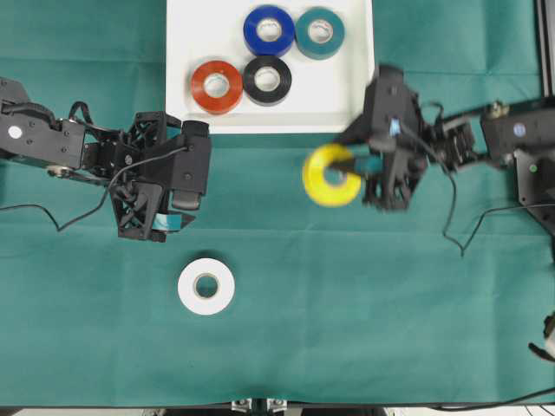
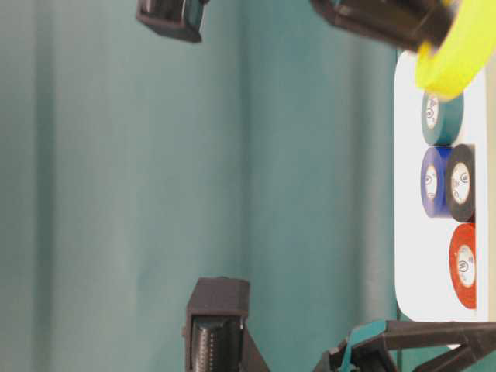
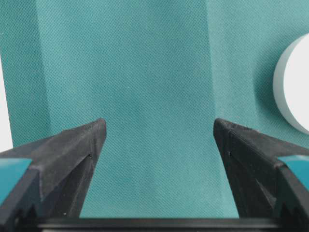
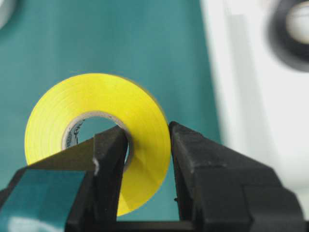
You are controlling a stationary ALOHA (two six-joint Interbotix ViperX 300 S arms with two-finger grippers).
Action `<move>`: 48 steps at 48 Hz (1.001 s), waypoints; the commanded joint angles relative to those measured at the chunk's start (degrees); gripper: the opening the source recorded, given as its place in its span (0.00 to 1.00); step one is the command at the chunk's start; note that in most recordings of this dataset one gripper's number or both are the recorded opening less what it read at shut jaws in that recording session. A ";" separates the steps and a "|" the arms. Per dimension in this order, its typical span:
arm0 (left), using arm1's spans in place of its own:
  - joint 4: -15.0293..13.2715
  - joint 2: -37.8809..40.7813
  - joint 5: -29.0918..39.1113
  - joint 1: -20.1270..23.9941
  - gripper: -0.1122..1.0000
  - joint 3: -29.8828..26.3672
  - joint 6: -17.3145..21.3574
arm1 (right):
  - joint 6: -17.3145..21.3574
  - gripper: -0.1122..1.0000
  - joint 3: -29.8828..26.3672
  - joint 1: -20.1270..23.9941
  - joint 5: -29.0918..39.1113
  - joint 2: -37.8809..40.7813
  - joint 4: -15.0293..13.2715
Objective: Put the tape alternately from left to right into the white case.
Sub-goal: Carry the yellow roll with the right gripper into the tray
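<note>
The white case (image 1: 347, 104) lies at the back middle and holds red (image 1: 217, 87), black (image 1: 267, 80), blue (image 1: 269, 30) and teal (image 1: 320, 32) tape rolls. My right gripper (image 1: 347, 169) is shut on a yellow tape roll (image 1: 331, 175), held above the cloth just in front of the case's right end. One finger sits inside the yellow roll (image 4: 96, 121) and one outside. A white tape roll (image 1: 206, 286) lies flat on the cloth. My left gripper (image 1: 198, 173) hangs open and empty above the cloth, behind and a little left of the white roll (image 3: 294, 87).
Green cloth (image 1: 347, 303) covers the table. The case's near rim (image 4: 251, 96) runs right of the yellow roll in the right wrist view, with the black roll (image 4: 289, 34) beyond it. Cables trail from both arms across the cloth.
</note>
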 commanded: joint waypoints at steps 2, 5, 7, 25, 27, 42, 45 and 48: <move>-0.09 -1.14 -0.35 -0.18 0.75 -0.35 -0.09 | 0.00 0.36 -1.85 -4.13 -0.44 -0.97 -1.85; -0.09 -1.23 -0.35 -0.18 0.75 -0.26 -0.09 | 0.00 0.36 -1.85 -6.15 -0.44 -0.79 -2.90; -0.09 -1.14 -0.35 -0.18 0.75 -0.26 -0.09 | 0.00 0.36 -1.85 -7.38 -0.44 -0.62 -3.52; -0.09 -1.14 -0.35 -0.09 0.75 -0.18 -0.09 | -0.09 0.36 -2.81 -16.00 -1.14 3.60 -4.92; -0.09 -1.14 -0.35 -0.18 0.75 -0.18 -0.09 | -0.18 0.36 -3.25 -16.44 -1.67 4.48 -5.19; 0.00 -1.05 -0.35 -0.18 0.75 -0.26 -0.09 | -0.09 0.36 -5.62 -18.02 -1.76 8.96 -7.65; -0.09 -1.05 -0.35 -0.18 0.75 -0.18 -0.09 | -0.09 0.36 -5.98 -18.11 -1.41 9.84 -7.65; -0.09 -1.05 -0.35 -0.18 0.75 -0.26 -0.09 | 0.00 0.36 -6.15 -18.19 -1.05 10.37 -7.65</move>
